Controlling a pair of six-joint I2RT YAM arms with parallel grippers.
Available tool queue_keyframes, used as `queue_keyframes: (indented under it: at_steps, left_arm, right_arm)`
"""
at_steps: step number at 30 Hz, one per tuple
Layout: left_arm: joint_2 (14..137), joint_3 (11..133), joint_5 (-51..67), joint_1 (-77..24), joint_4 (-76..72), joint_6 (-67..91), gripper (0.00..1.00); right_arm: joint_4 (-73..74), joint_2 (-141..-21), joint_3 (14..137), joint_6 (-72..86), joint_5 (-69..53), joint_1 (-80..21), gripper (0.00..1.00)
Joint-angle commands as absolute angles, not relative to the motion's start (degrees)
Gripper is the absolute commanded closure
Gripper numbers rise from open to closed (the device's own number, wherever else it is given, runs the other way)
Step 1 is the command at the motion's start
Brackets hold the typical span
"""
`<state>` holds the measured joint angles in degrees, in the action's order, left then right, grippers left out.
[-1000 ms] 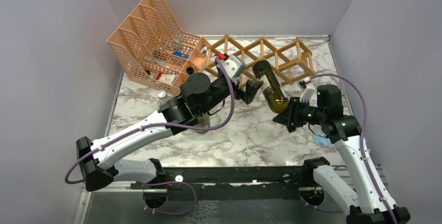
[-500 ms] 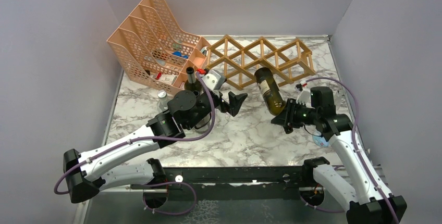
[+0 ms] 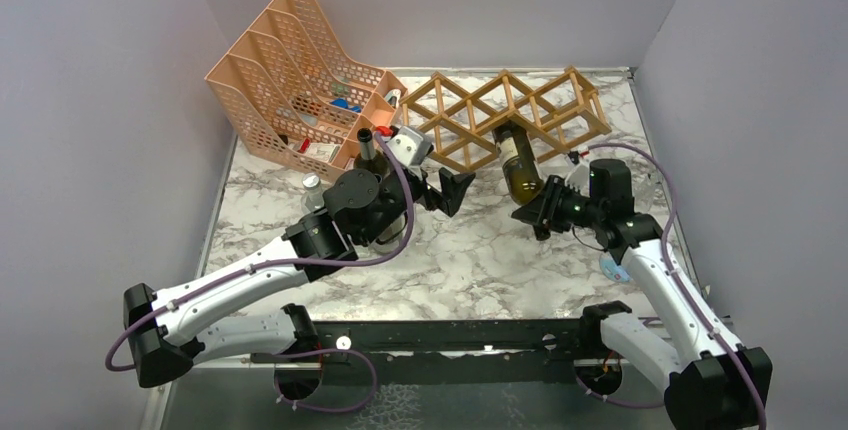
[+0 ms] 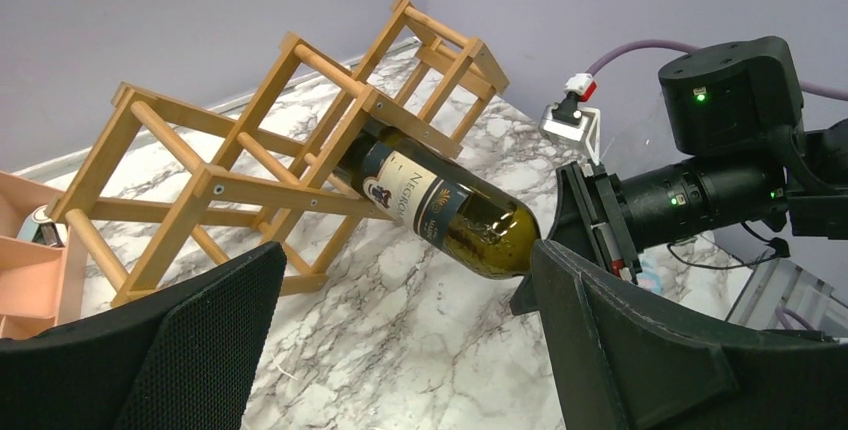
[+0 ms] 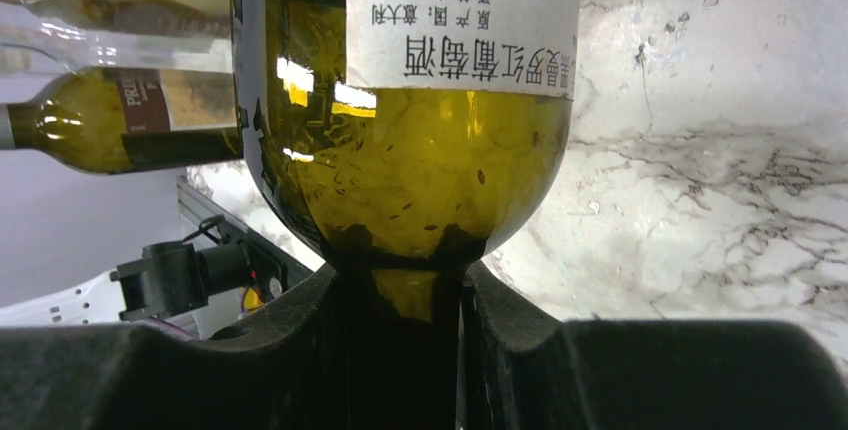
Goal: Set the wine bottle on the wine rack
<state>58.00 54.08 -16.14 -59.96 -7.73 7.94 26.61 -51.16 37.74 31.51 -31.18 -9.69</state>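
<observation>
Green glass meets pale timber as the right tool (image 3: 533, 208), clamped on the neck of the wine bottle (image 3: 520, 165), holds it base-first in a cell near the middle of the wine rack (image 3: 470, 115) at the back of the marble worktop (image 3: 470, 260). The base end sits among the slats; the labelled body and neck hang out on the near side. The bottle's long axis runs from near to far across the worktop, slanting a little leftward, base pointing into the lattice, mouth toward the arm carrying it. The left tool (image 3: 445, 192) hovers with fingers spread and empty, near the rack's left end, close to a second bottle (image 3: 368, 147) standing by the peach file organizer (image 3: 280, 80). Insertion looks to be the step in hand, roughly half done; the next move would seem to call for a push straight along the bottle's own axis until the slats bear its weight, and only then a release
</observation>
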Motion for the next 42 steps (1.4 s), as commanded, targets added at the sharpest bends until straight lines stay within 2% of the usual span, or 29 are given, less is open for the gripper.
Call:
queue_keyframes:
  at_steps: [1,13,26,33,37,42]
  left_arm:
    - [58.5,57.0,-18.7,-59.8,-6.7,8.9,0.01]
    - [58.7,58.2,-18.8,-59.8,-4.5,8.4,0.01]
    - [58.2,58.9,-19.2,-59.8,-2.7,8.0,0.01]
    - [57.7,58.7,-19.7,-59.8,-2.1,7.7,0.01]
    - [57.4,58.9,-19.8,-59.8,-1.7,7.6,0.01]
    - [57.1,58.8,-20.3,-59.7,-1.5,7.2,0.01]
  right_arm:
    - [11.1,-51.7,38.2,33.7,-31.5,-9.9,0.99]
    - [-1.9,-61.0,38.6,33.8,-30.8,-11.8,0.99]
    - [-5.0,-71.0,43.0,30.4,-24.9,-14.3,0.99]
    - [-6.2,-74.9,44.6,31.0,-22.2,-15.1,0.90]
    - [-6.8,-77.2,45.4,32.3,-20.3,-15.8,0.90]
    - [-6.9,-78.5,46.2,34.3,-18.7,-16.5,0.82]
